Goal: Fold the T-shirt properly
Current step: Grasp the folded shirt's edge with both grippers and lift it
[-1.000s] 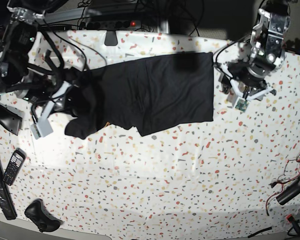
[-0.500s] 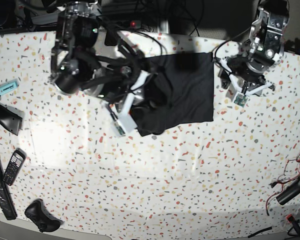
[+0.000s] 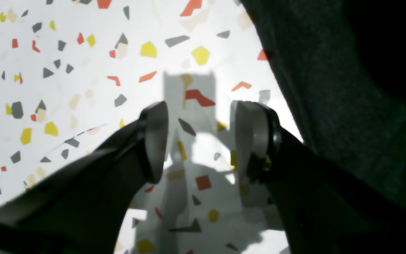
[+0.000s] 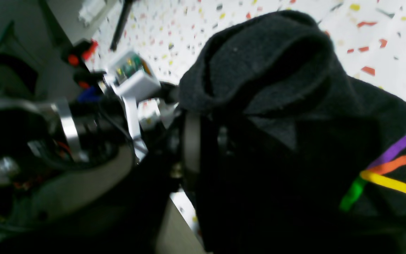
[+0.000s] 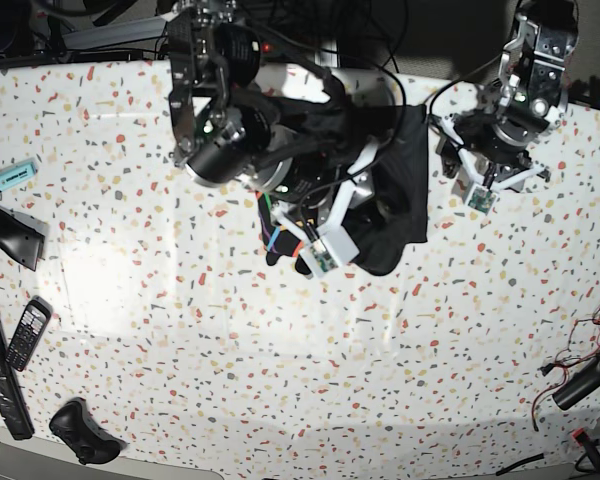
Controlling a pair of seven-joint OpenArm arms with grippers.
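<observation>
The black T-shirt [image 5: 408, 190] lies bunched at the back centre of the table, its left part pulled over onto its right part. A strip of rainbow print [image 5: 273, 238] shows at the turned-over edge. My right gripper [image 5: 368, 200] is buried in that bunch. In the right wrist view the T-shirt [image 4: 277, 106] drapes over the gripper, one finger [image 4: 190, 148] shows and the other is hidden. My left gripper [image 5: 490, 175] hovers just right of the shirt. In the left wrist view the left gripper [image 3: 203, 141] stands open and empty over the table, the T-shirt's edge [image 3: 330, 88] beside it.
A turquoise marker [image 5: 13, 175], a phone [image 5: 27, 335], long black bars [image 5: 0, 375] and a black controller [image 5: 80, 430] lie along the left edge. Cables and a black tool [image 5: 583, 380] sit at the right edge. A power strip and wires run along the back.
My right arm has swept from the table's left to its centre, dragging the shirt's left part over the right part. The flat shirt is now a bunch. The left arm has stayed put.
</observation>
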